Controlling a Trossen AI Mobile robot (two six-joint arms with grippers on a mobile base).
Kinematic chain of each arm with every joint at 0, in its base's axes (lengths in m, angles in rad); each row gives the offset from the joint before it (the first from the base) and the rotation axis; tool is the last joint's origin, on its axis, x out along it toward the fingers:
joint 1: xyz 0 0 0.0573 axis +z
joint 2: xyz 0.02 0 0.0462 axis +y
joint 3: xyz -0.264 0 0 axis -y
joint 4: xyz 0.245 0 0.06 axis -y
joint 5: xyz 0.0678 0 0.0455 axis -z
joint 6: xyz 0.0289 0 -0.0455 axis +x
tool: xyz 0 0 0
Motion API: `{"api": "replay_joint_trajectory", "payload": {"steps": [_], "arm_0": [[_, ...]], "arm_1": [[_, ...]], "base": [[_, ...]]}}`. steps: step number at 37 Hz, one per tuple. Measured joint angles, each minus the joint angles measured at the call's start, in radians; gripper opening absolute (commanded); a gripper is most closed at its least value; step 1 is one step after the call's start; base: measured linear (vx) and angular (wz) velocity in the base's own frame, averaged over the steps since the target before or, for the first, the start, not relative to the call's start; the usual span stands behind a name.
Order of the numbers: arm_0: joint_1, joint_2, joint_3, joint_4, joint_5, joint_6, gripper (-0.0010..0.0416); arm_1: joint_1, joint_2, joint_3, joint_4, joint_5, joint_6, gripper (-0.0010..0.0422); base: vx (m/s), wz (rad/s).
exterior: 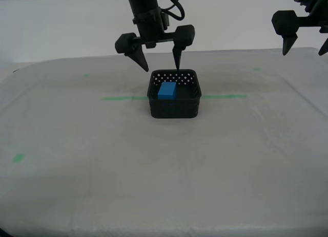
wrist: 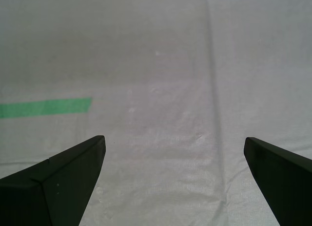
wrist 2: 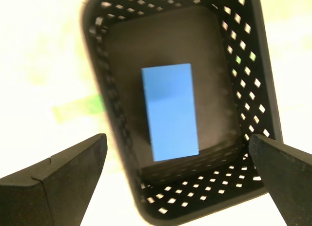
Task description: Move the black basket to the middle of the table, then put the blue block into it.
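Block (exterior: 167, 90) lying flat inside basket (exterior: 174, 100) at mid-bench (exterior: 154, 170), astride the green tape. Second tool (exterior: 158, 60) spread wide and empty above the rim; first tool (exterior: 306, 45) likewise apart (well clear). Best lifted straight up, avoiding the wall.

Black basket (exterior: 174, 106) matt perforated plastic, blue block (exterior: 167, 90) inside it smooth w/ plain faces, tabletop (exterior: 154, 186) under basket light grey creased cloth, green tape (exterior: 123, 98) strips matt.
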Motion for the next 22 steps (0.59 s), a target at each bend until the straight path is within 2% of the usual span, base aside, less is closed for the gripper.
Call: {"api": "replay_joint_trajectory", "payload": {"steps": [12, 22], "arm_0": [[-0.001, 0.000, 0.000, 0.000, 0.000, 0.000, 0.0399], [-0.001, 0.000, 0.000, 0.000, 0.000, 0.000, 0.0398]], "arm_1": [[0.076, -0.066, -0.014, -0.036, -0.011, 0.071, 0.0401], [0.155, -0.167, -0.125, -0.031, -0.019, 0.095, 0.0401]], "base": [[0.000, 0.000], [0.000, 0.000]]}}
